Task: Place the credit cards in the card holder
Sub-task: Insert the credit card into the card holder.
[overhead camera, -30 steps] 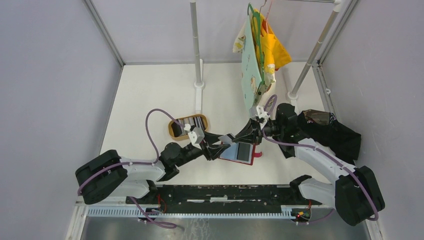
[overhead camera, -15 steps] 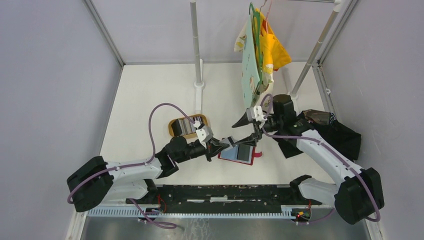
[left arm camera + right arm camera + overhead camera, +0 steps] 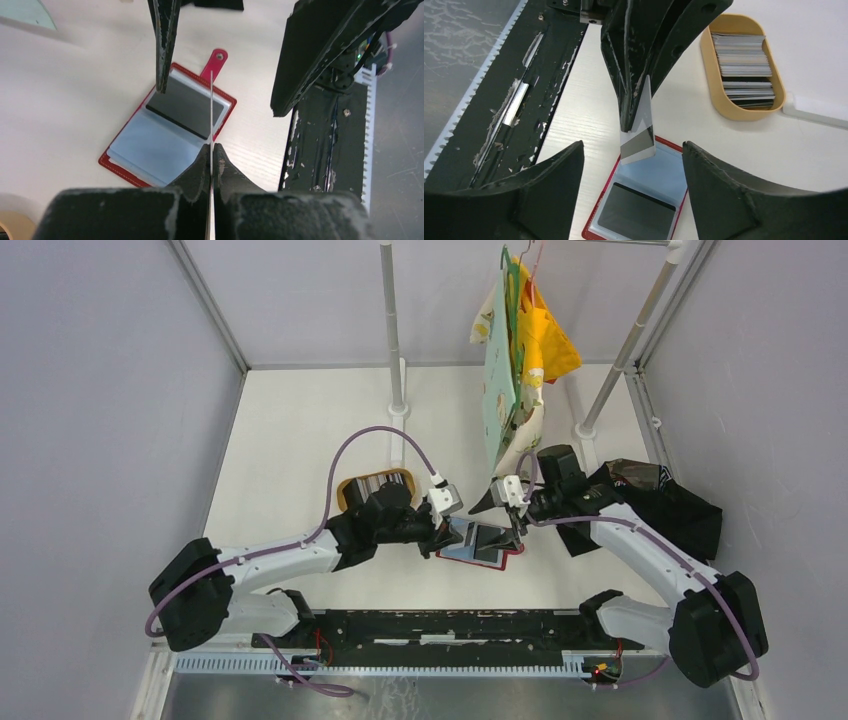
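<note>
My left gripper (image 3: 211, 147) is shut on a thin silvery credit card (image 3: 638, 140), seen edge-on in the left wrist view. It holds the card tilted just above the card holder (image 3: 490, 545). This red card holder (image 3: 125, 165) lies open flat on the table, grey-blue lining up, with a dark card (image 3: 636, 212) in one pocket. My right gripper (image 3: 633, 165) hangs open right over the holder, its fingers (image 3: 559, 175) on either side of the held card and not touching it. Several more cards (image 3: 744, 60) are stacked in the tan oval tray (image 3: 708, 75).
The tray (image 3: 350, 485) sits left of the holder, partly under my left arm. Clothes (image 3: 520, 350) hang from a rack above the far right, and a pole base (image 3: 397, 408) stands behind the tray. A black bag (image 3: 670, 505) lies right; a black strip (image 3: 450, 625) lines the near edge.
The right gripper let go of the card and opened wide. The left gripper shut on the card and held it over the open holder.
</note>
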Controlling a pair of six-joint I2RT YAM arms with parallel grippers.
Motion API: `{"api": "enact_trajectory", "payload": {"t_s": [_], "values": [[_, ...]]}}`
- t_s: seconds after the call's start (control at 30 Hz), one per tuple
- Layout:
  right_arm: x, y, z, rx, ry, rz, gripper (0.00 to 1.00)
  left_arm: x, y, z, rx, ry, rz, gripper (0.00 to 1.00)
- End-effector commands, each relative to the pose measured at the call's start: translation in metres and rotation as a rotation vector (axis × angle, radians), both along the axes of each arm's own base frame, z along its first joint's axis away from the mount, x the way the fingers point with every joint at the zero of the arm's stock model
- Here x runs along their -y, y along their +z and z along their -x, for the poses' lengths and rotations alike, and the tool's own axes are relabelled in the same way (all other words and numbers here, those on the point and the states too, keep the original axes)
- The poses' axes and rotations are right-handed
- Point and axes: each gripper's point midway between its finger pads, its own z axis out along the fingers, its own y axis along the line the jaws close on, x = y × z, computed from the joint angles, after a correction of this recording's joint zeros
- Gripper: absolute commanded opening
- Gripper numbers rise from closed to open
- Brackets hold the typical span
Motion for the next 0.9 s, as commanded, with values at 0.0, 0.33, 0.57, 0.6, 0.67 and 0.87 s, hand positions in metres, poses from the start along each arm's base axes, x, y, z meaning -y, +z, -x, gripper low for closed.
{"api": "enact_trajectory", "payload": {"t_s": [0.0,0.33,0.57,0.6,0.67,0.87], "values": [[-0.008,0.011,-0.004,-0.048,-0.005,-0.028,0.73,0.000,-0.004,-0.001,0.029,-0.045,-0.064,0.02],[-0.015,0.004,-0.006,-0.131,-0.037,-0.015,0.47,0.000,0.002,-0.003,0.047,-0.043,-0.062,0.02],[-0.020,-0.003,-0.004,-0.159,-0.034,0.012,0.30,0.001,0.003,-0.006,0.054,-0.036,-0.060,0.02],[-0.021,-0.003,-0.004,-0.161,-0.034,0.016,0.27,0.001,0.003,-0.006,0.056,-0.035,-0.060,0.02],[-0.021,-0.004,-0.004,-0.164,-0.033,0.020,0.23,0.000,0.004,-0.006,0.060,-0.031,-0.057,0.02],[-0.021,-0.001,-0.006,-0.182,-0.038,0.037,0.00,-0.004,0.004,-0.013,0.068,0.031,-0.046,0.20]]}}
